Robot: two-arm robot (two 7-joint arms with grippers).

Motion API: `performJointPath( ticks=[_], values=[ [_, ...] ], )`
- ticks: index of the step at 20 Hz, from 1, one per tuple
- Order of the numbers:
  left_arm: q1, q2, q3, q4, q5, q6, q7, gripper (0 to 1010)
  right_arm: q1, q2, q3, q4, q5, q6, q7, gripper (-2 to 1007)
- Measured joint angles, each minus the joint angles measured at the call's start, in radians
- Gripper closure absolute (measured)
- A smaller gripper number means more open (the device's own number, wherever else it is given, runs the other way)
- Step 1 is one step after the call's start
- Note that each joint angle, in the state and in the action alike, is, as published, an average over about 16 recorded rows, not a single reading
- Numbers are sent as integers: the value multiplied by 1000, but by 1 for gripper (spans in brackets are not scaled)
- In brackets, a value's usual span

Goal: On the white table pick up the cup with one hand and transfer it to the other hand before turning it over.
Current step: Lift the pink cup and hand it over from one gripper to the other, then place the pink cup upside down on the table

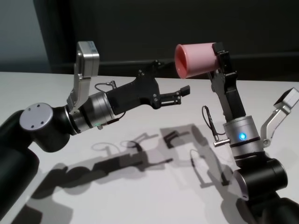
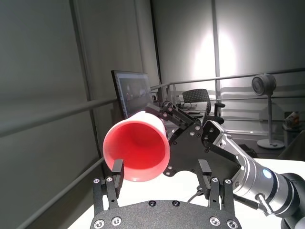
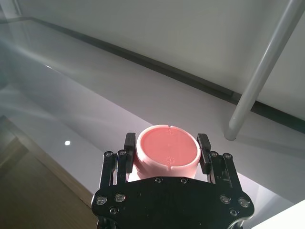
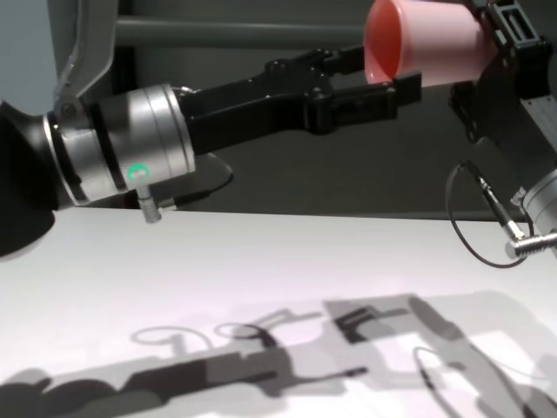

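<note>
Near me the table [image 1: 140, 186] is bare, only arm shadows on it. Above it my left gripper [image 1: 174, 94] reaches across toward the right, jaws spread wide, nothing in them. Just beyond its tips is the cup [image 1: 195, 59], held aloft well off the table by my right gripper [image 3: 164, 147], fingers clamped on the base end. Cup lies on its side, long axis roughly horizontal, open mouth facing my left gripper, base toward the right wrist. From the left wrist view one finger [image 2: 117, 171] sits right at the rim; can't tell if touching. Handover looks done; I judge the flip falls to the right arm, left should back clear first.
</note>
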Motion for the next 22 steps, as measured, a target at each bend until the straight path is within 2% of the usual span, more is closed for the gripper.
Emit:
performJointPath(
  ticks=[5,8,15,22],
  values=[
    [54,43,-24,-59,1,12,49,7,0,0,0,0,0,0,0,249],
    [95,65,-45,-96,6,15,98,7,0,0,0,0,0,0,0,249],
    [213,96,-115,-183,39,9,268,7,0,0,0,0,0,0,0,249],
    [335,95,-189,-251,94,-11,458,7,0,0,0,0,0,0,0,249]
  ],
)
